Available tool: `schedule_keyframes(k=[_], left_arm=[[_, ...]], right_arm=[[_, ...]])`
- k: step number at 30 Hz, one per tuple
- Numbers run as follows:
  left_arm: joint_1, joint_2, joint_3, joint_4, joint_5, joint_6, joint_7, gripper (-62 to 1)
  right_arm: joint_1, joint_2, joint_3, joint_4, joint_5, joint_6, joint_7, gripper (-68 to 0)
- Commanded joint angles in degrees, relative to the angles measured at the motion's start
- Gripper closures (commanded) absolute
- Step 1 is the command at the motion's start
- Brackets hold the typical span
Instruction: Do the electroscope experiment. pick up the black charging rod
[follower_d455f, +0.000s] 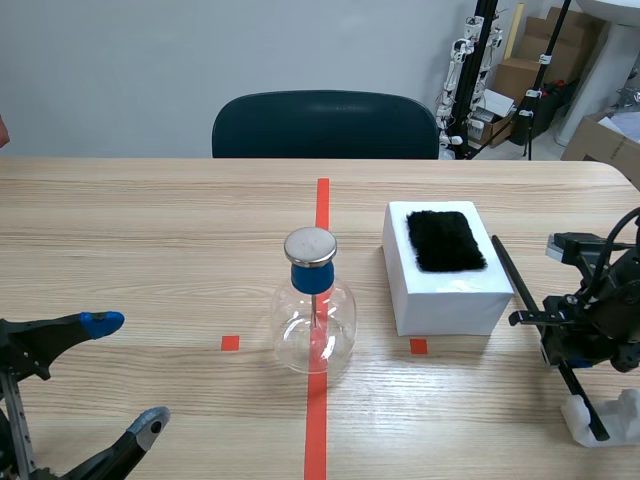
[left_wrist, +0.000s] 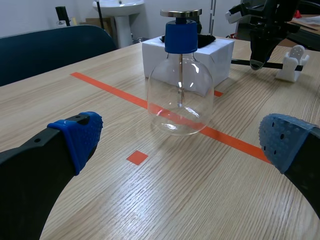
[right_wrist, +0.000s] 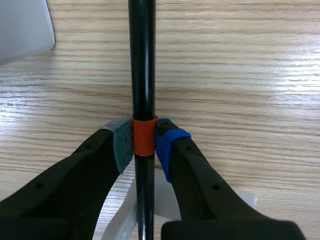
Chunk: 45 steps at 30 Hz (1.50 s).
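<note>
The black charging rod (follower_d455f: 522, 290) lies slanted to the right of the white box, its near end on a small white stand (follower_d455f: 600, 420). My right gripper (follower_d455f: 568, 345) is shut on it. In the right wrist view the rod (right_wrist: 141, 60) runs straight ahead, and the right gripper (right_wrist: 144, 144) presses both pads against its orange band (right_wrist: 144, 135). The glass electroscope flask (follower_d455f: 314, 312), with a blue neck and a metal disc, stands on the red centre line. My left gripper (follower_d455f: 125, 375) is open at the near left, facing the flask (left_wrist: 180, 90) from a distance.
A white box (follower_d455f: 450, 290) with a black fur pad (follower_d455f: 446, 240) on top sits right of the flask, close to the rod. A dark chair (follower_d455f: 325, 125) stands behind the table. The table's right edge is near the right arm.
</note>
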Motion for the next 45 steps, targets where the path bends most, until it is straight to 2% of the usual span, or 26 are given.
schedule_keyframes(k=[1,35,40,45], left_arm=[[-0.15,-0.35,-0.52,0.57,-0.57,-0.07,-1.14,-62.3],[-0.15,-0.35,-0.52,0.57,-0.57,-0.07,-1.14,-62.3],[-0.15,-0.35,-0.52,0.57,-0.57,-0.07,-1.14,-62.3],[-0.15,-0.35,-0.52,0.57,-0.57,-0.07,-1.16,-62.3]], right_arm=[[0.63,0.98,0.11,0.26,0.39,0.15,0.0,0.2],[-0.31,4.76,0.13,1.46,0.81,0.33,-0.48,0.2],[-2.21,5.53,0.39,6.05,0.81,0.09,-1.73,0.2],[-7.39,5.57,4.42,16.46,0.79,-0.09,-2.1,0.2]])
